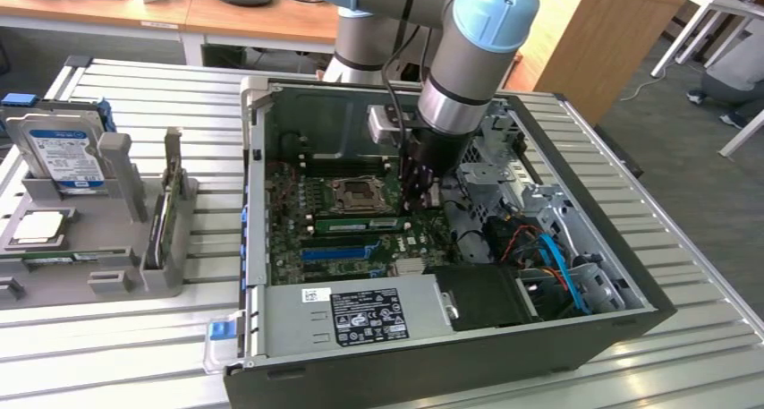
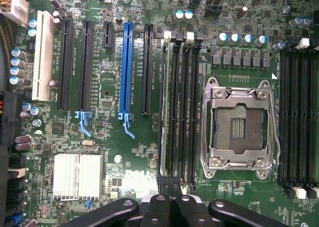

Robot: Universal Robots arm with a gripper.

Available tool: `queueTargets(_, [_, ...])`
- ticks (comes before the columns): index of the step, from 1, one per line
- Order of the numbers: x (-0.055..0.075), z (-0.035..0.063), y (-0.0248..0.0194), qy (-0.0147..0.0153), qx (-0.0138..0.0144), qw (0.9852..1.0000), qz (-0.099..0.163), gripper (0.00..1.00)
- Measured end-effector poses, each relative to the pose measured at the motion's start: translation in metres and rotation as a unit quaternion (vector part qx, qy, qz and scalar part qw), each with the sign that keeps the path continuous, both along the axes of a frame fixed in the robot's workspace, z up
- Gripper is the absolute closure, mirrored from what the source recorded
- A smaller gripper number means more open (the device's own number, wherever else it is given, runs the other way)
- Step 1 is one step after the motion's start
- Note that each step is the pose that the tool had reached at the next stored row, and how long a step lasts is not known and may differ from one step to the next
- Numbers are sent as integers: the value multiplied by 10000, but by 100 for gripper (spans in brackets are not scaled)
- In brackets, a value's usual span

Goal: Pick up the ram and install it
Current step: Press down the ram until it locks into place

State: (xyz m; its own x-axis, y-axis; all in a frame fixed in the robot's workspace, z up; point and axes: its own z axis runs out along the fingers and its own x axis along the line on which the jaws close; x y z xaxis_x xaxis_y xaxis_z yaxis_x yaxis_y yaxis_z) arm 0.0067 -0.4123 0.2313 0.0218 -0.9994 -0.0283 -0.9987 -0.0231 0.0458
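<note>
At the near edge of the desk (image 1: 120,355) lies the open computer case (image 1: 621,324), its power supply (image 1: 358,312) nearest the camera and the motherboard (image 1: 299,239) beyond it. To the exterior view's left a grey holder (image 1: 114,275) carries a square processor chip (image 1: 38,227), with a hard drive (image 1: 63,157) standing at its far end. Deeper in the case, the gripper (image 1: 418,199) hangs low over the board just right of the empty processor socket (image 1: 356,194), the fingers (image 2: 167,207) clenched together. In the wrist view they sit directly over a green ram (image 2: 167,102) stick standing on edge in the memory slots (image 2: 187,102) beside the socket; in the exterior view a green strip (image 1: 358,225) lies just near of the socket. Whether the fingers touch the stick cannot be told. The work looks to be at the seating stage, the stick already in its slot. A sound finish calls for even downward pressure until the white end latches (image 2: 169,35) close.
</note>
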Motion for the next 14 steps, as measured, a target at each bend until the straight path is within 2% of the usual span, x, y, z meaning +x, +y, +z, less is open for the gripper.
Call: queueTargets(14, [1,0,-17,0,0,10000,48,89])
